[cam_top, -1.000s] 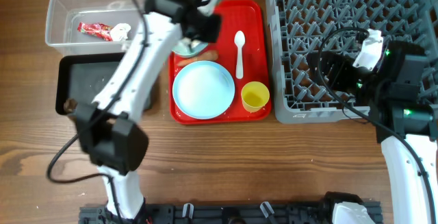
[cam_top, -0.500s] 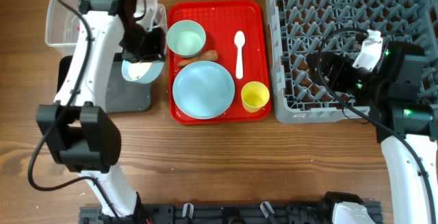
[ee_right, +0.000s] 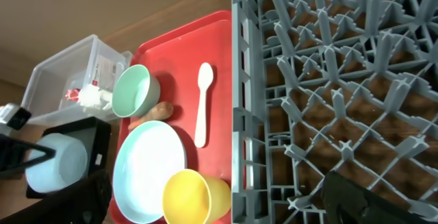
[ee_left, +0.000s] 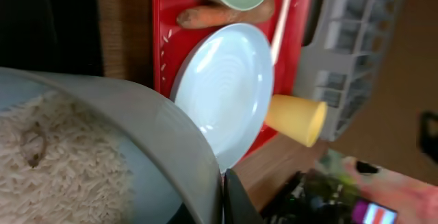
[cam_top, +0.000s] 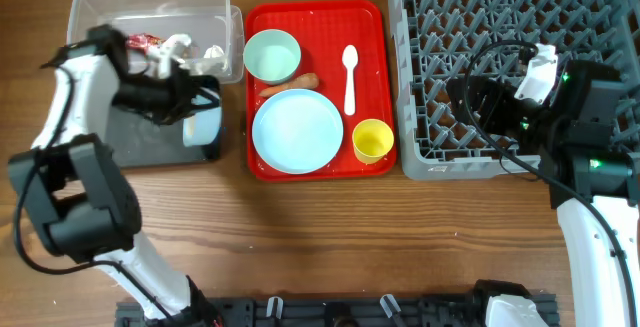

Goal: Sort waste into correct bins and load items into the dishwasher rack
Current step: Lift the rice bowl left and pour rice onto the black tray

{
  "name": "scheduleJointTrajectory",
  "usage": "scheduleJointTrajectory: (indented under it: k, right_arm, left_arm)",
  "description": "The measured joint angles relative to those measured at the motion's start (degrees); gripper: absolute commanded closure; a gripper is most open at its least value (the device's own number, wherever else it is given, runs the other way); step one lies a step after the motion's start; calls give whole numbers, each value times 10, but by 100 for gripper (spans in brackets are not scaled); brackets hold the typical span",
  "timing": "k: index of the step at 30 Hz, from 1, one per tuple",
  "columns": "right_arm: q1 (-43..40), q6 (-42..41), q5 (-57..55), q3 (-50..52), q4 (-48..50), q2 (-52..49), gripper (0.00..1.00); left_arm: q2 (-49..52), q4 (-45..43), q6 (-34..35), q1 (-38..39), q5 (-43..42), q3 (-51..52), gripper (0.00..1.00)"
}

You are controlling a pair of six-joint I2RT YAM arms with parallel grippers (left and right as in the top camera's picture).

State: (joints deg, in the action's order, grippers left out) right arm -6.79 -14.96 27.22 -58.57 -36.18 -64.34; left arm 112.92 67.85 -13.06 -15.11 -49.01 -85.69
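Gripping one pale bowl [cam_top: 203, 125] by its rim, the left gripper [cam_top: 190, 115] is holding it clenched and tipped on its side above the black tray [cam_top: 150, 147]. The left wrist view is showing white rice [ee_left: 61, 162] lying inside that bowl. Just behind the black tray, the clear tub [cam_top: 95, 12] is holding the red wrapper [cam_top: 140, 40] and the crumpled white tissue [cam_top: 176, 46].

Moving right, the red serving tray [cam_top: 325, 15] is sitting beside both bins. It is carrying the second bowl [cam_top: 272, 55] upright at its back left, with the carrot [cam_top: 291, 85] lying just in front of it. The light-blue plate [cam_top: 297, 131] is resting at the front, touching or nearly touching the carrot. The white spoon [cam_top: 349, 67] is lying lengthwise to the plate's right, and the yellow cup [cam_top: 372, 140] is standing upright at the front right corner.

Farther right, the grey rack [cam_top: 440, 27] is standing empty of dishes. The right gripper [cam_top: 480, 97] is hanging over it; its fingers are apart.
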Motion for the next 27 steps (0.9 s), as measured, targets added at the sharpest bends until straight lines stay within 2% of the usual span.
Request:
scheduleJointTrajectory:
  k: [6, 11, 19, 27]
  right_arm:
    - [0, 0, 2, 0, 2, 0, 0]
    - [0, 0, 2, 0, 6, 0, 0]
    - [0, 0, 2, 0, 7, 0, 0]
    - [0, 0, 2, 0, 10, 0, 0]
  left_arm:
    - [0, 31, -64, -88, -107, 2, 96]
    - [0, 47, -76, -116, -170, 2, 96]
    - [0, 63, -68, -179, -271, 2, 96]
    - [0, 61, -22, -191, -340, 2, 96]
